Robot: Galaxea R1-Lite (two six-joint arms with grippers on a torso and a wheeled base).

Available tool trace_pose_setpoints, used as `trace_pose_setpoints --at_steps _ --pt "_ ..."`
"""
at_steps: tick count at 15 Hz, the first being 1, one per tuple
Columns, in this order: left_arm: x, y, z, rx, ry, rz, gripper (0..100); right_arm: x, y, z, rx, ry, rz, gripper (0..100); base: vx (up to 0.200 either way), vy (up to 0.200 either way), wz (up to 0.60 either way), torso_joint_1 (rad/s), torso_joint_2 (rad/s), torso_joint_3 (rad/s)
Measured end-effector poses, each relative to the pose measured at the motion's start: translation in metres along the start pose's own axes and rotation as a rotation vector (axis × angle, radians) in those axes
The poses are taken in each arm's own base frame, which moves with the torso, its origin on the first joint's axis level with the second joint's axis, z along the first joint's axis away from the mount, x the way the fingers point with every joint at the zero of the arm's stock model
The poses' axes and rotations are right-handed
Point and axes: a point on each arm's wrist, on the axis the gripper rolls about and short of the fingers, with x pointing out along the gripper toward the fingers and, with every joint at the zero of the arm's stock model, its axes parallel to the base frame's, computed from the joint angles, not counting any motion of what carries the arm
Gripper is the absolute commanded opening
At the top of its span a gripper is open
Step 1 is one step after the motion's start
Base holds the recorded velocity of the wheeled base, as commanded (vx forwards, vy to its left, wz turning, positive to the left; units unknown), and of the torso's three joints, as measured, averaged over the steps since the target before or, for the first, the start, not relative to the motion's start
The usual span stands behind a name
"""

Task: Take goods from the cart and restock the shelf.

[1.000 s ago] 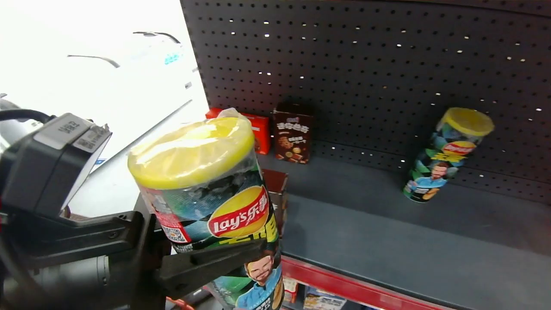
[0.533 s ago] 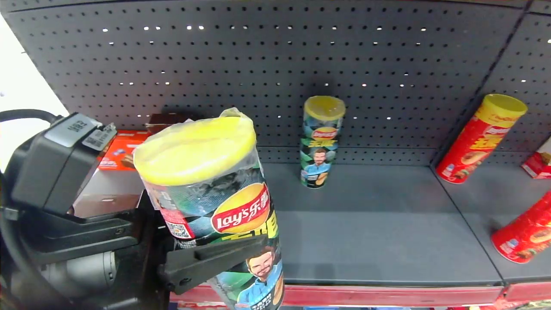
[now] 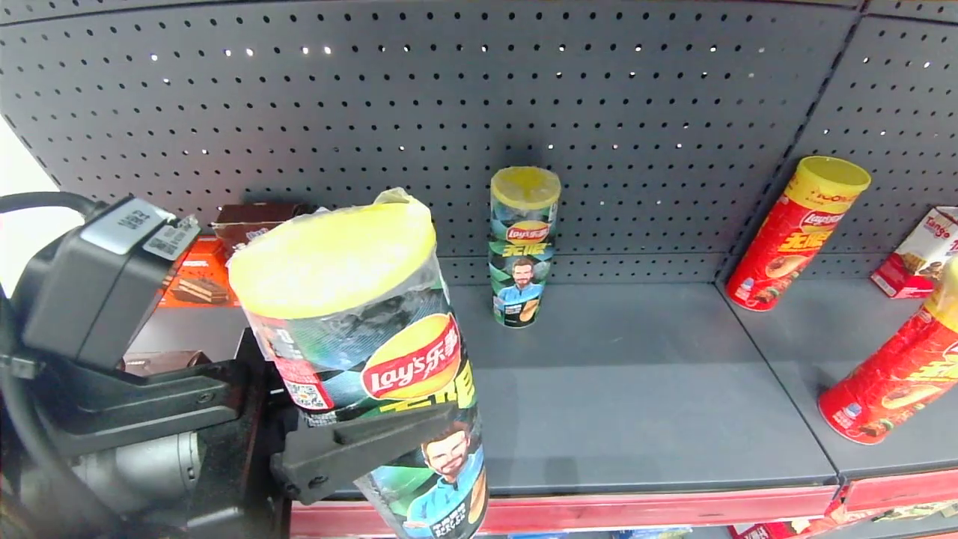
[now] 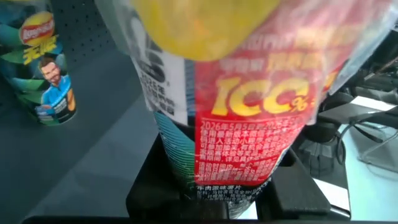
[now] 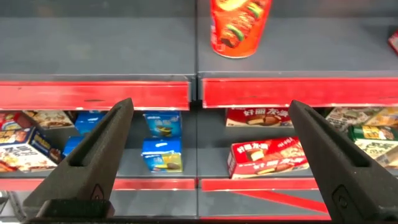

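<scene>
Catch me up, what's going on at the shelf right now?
The left gripper is shut on a green chip can, held in front of the grey shelf. A matching can stands at the back of that shelf, red cans further right. The right gripper is open and holds nothing.

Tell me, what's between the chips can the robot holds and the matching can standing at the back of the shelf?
Nothing: just bare grey shelf lies between the held can and the standing can, as the head view shows.
</scene>
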Motion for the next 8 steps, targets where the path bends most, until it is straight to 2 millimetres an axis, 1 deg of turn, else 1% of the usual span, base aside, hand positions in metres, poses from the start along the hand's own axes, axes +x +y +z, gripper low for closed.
trace_pose_setpoints --at_steps 5,7,8 --pt "-0.0023 0.004 0.0007 0.0 -0.003 0.027 0 0.0 0.0 -0.0001 -0.002 0.002 0.0 100 0.0 0.0 0.0 0.0 0.0 0.0" --pt "-0.0032 0.0039 -0.0043 -0.006 0.013 0.03 0 0.0005 -0.0001 0.0004 0.0 0.007 0.006 100 0.0 0.0 0.0 0.0 0.0 0.0" --pt "-0.0033 0.0047 -0.0036 -0.005 0.01 0.035 0 -0.0001 0.0 0.0034 0.011 0.007 0.011 100 0.0 0.0 0.0 0.0 0.0 0.0"
